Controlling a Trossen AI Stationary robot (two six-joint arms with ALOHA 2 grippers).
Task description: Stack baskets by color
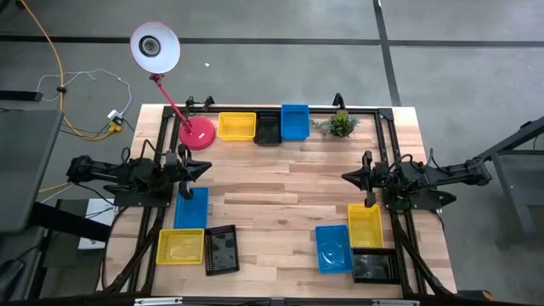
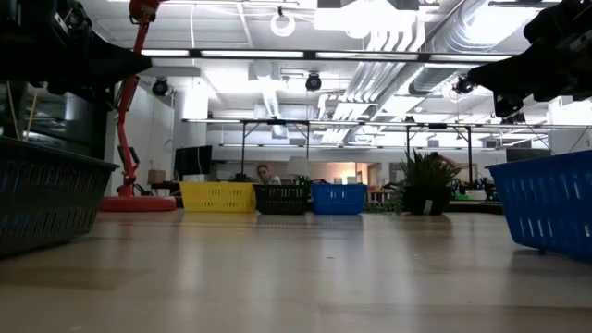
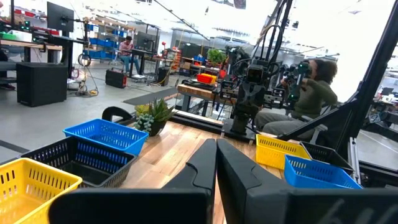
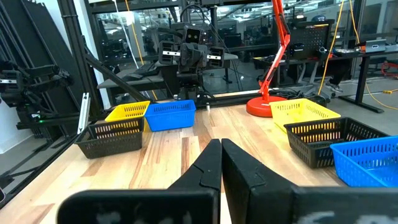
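Observation:
Three groups of baskets sit on the wooden table. At the far edge stand a yellow basket (image 1: 236,126), a black basket (image 1: 268,129) and a blue basket (image 1: 295,121) in a row. Near left lie a blue basket (image 1: 190,206), a yellow one (image 1: 180,246) and a black one (image 1: 221,250). Near right lie a yellow basket (image 1: 365,225), a blue one (image 1: 333,247) and a black one (image 1: 374,267). My left gripper (image 1: 202,168) (image 3: 216,155) hovers shut at the left side, level and empty. My right gripper (image 1: 347,177) (image 4: 221,155) hovers shut at the right side, also empty.
A pink desk lamp (image 1: 196,133) stands at the far left, its head reaching beyond the table. A small green plant (image 1: 341,124) stands at the far right. Bare wood (image 1: 280,195) lies between the two arms. People sit in the room beyond the table.

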